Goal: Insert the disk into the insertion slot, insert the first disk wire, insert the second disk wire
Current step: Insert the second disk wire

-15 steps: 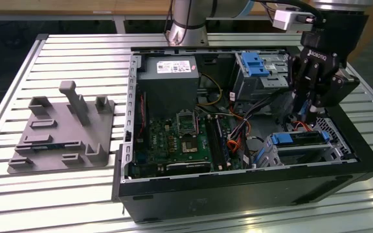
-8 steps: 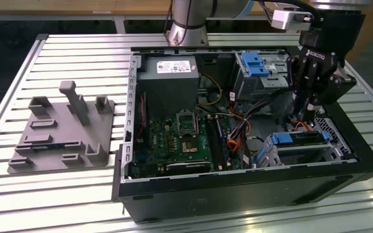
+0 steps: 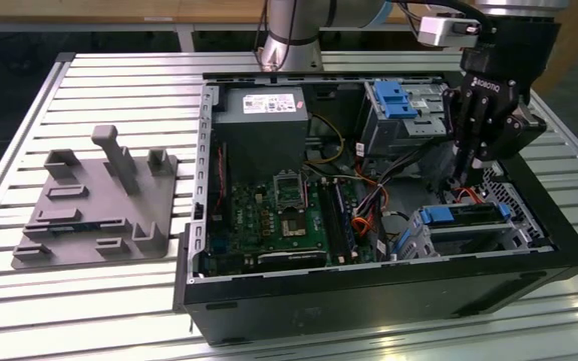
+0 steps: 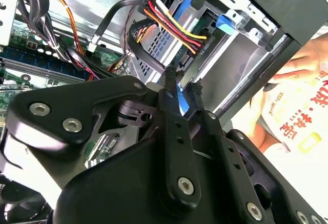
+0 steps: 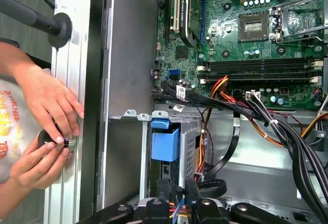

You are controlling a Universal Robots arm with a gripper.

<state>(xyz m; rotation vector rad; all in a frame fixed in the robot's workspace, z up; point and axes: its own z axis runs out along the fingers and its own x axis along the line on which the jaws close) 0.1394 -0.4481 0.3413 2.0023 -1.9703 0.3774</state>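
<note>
The disk, with its blue carrier handle, sits inside the insertion slot, the small grey bay at the case's corner on the exterior view's right. A disk wire of yellow, red, orange and black strands is plugged in by its black connector at the disk's end. My gripper hangs just above the disk. Its fingertips stand close together, a short way from that connector, and a narrow blue piece shows between them. I take that piece for a second disk wire, held in the gripper.
The open computer case holds a motherboard, a power supply, loose cable bundles and a larger cage with a blue latch. A person's hands work just outside the case wall. A grey fixture lies on the slatted table.
</note>
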